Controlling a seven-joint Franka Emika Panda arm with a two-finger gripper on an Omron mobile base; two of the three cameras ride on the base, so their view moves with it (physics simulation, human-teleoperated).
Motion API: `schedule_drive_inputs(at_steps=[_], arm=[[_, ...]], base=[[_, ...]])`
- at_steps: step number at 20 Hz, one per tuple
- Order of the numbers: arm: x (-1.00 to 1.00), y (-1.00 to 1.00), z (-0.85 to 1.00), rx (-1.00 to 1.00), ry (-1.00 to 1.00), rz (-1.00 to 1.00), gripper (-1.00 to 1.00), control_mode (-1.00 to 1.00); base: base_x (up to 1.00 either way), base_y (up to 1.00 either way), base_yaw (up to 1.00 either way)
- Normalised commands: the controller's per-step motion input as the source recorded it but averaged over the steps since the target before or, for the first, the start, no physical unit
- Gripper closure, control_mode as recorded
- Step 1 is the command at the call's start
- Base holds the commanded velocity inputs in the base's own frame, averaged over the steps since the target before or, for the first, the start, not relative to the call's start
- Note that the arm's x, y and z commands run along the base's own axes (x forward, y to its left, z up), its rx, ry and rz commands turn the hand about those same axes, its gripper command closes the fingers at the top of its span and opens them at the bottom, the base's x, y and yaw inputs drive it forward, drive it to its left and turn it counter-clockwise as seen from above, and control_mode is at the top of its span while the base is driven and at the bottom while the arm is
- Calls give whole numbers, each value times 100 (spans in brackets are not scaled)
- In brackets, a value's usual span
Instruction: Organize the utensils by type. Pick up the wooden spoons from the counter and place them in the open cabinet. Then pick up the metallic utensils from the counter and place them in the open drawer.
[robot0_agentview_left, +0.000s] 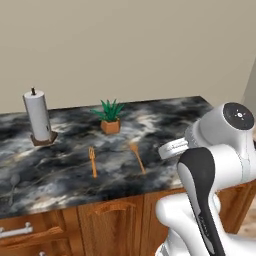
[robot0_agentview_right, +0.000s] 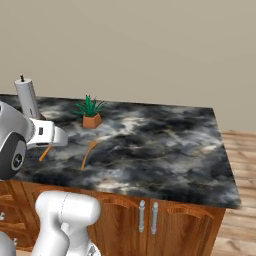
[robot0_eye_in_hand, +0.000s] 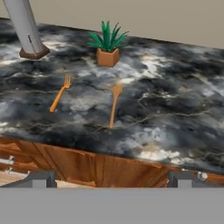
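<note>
A wooden fork and a wooden spoon lie side by side, apart, near the counter front edge, within easy reach of the gripper, which hovers wide open and empty.

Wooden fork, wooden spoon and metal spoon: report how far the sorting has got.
Done: nothing visible. The wooden fork and wooden spoon lie apart on the counter in front of the potted plant; the metal spoon lies near its left end. In hand: nothing; the gripper is open, short of the counter's edge. Left: all three.
</note>
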Motion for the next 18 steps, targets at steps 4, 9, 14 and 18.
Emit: schedule_drive_inputs(at_steps=[4, 9, 14, 18], arm=[[0, 0, 0, 0, 0, 0, -100, 100], [0, 0, 0, 0, 0, 0, -100, 100], [0, 0, 0, 0, 0, 0, -100, 100], [0, 0, 0, 0, 0, 0, -100, 100]], base=[[54, 15, 0], [46, 15, 0], [7, 1, 0], [0, 0, 0]])
